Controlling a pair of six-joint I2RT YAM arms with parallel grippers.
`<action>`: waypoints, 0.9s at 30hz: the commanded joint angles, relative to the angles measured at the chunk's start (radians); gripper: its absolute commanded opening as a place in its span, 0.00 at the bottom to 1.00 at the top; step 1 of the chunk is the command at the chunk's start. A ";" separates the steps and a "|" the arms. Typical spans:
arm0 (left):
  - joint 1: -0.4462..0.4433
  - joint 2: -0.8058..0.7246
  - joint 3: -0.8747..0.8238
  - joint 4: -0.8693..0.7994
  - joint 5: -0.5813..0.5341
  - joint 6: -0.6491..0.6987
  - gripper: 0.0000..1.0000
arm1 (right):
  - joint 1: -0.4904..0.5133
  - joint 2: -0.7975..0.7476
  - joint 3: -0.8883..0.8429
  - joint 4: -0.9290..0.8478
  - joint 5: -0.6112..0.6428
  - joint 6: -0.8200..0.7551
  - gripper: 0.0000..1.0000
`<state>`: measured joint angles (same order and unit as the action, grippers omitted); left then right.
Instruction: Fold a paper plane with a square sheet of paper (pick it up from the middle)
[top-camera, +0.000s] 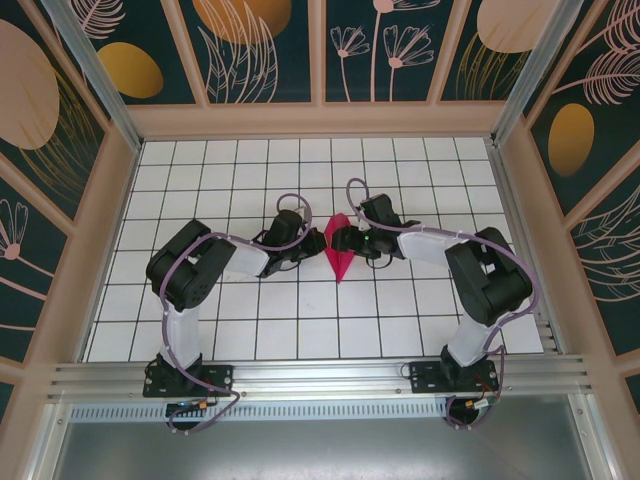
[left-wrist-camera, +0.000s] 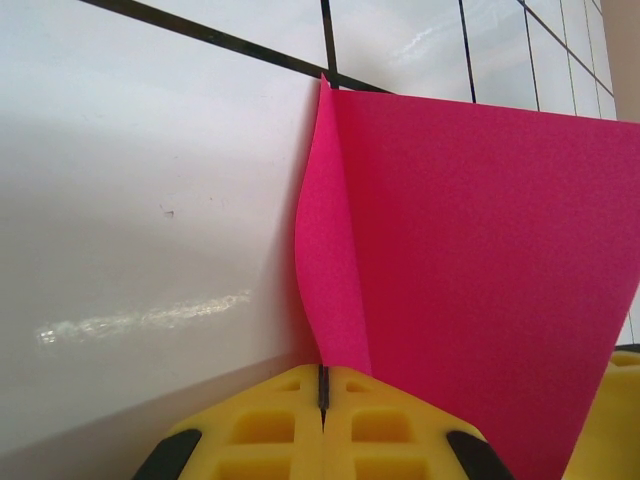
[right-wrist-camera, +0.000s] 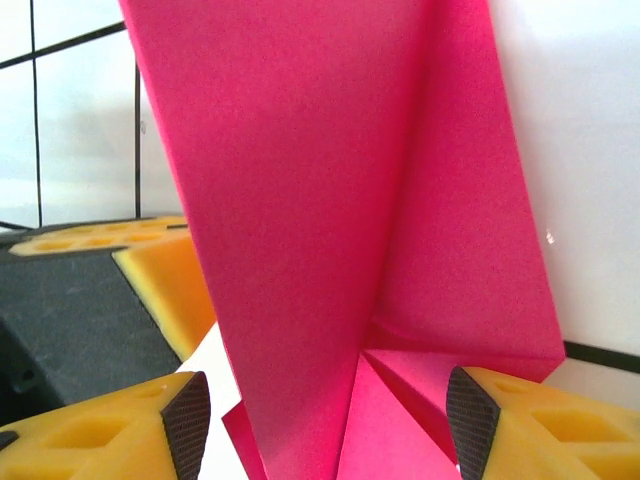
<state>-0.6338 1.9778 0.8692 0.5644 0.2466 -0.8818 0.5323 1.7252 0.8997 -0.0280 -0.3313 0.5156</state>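
Yellow-padded left hand (left-wrist-camera: 322, 375) pinches the creased pink paper plane (left-wrist-camera: 480, 260) — right hand (right-wrist-camera: 330, 415) spread.

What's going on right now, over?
Left gripper shut on paper. Right gripper open, straddling it. Paper folded to a point. Nothing in the way.

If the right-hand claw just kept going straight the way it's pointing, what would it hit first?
The folded pink paper: it stands upright between the open fingers of the right gripper. The left gripper, pinching the same paper, seems slightly aside beyond it.
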 joint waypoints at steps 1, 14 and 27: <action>0.008 0.013 0.005 -0.004 -0.009 -0.006 0.00 | 0.008 -0.049 -0.021 -0.015 -0.053 -0.025 0.67; 0.008 0.013 0.009 -0.004 -0.001 -0.009 0.00 | 0.008 -0.077 -0.044 -0.011 -0.141 0.012 0.64; 0.008 0.013 0.013 0.000 0.006 -0.013 0.00 | 0.026 -0.056 -0.056 0.018 -0.138 0.105 0.54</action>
<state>-0.6334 1.9778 0.8696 0.5644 0.2474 -0.8852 0.5354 1.6714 0.8459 -0.0261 -0.4725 0.6014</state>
